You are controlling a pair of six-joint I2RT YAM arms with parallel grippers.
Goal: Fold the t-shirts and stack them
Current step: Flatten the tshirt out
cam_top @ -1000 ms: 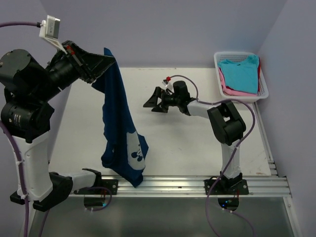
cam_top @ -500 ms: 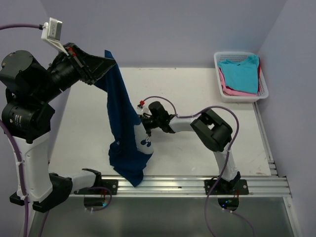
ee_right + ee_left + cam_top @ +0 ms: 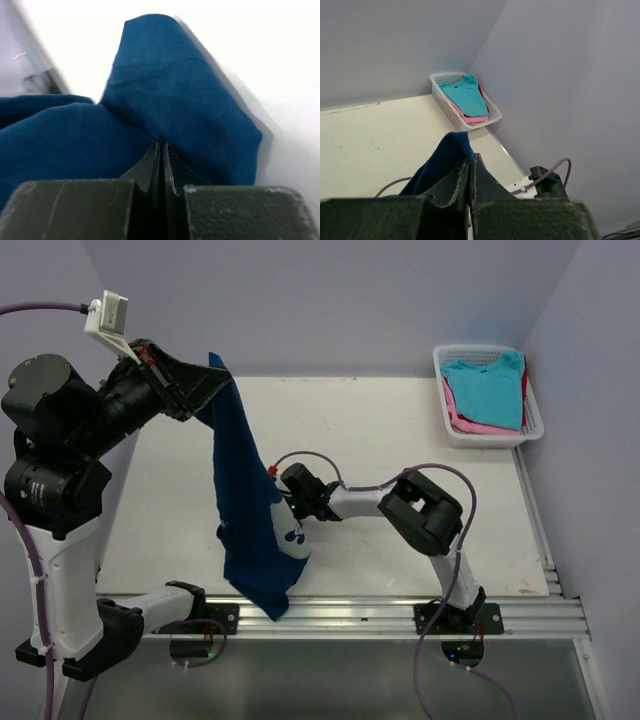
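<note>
A navy blue t-shirt [image 3: 243, 508] hangs lengthwise over the table's left half, its pale print [image 3: 291, 532] low on the right side. My left gripper [image 3: 214, 374] is raised at the upper left, shut on the shirt's top edge. In the left wrist view the cloth [image 3: 441, 161] comes out between the closed fingertips [image 3: 477, 162]. My right gripper [image 3: 281, 502] reaches in low from the right and is shut on a fold of the shirt's right edge. The right wrist view is filled by navy cloth [image 3: 165, 90] pinched at the gripper [image 3: 161, 146].
A white lattice basket [image 3: 478, 348] stands at the table's far right corner with a turquoise t-shirt [image 3: 486, 388] on top of a pink one [image 3: 468, 425]. The left wrist view shows the same basket [image 3: 445, 75]. A metal rail [image 3: 400, 615] runs along the near edge.
My right gripper has swept left from mid-table to the hanging shirt and closed on its right edge. The left arm holds its grip; the shirt's lower part swung slightly.
</note>
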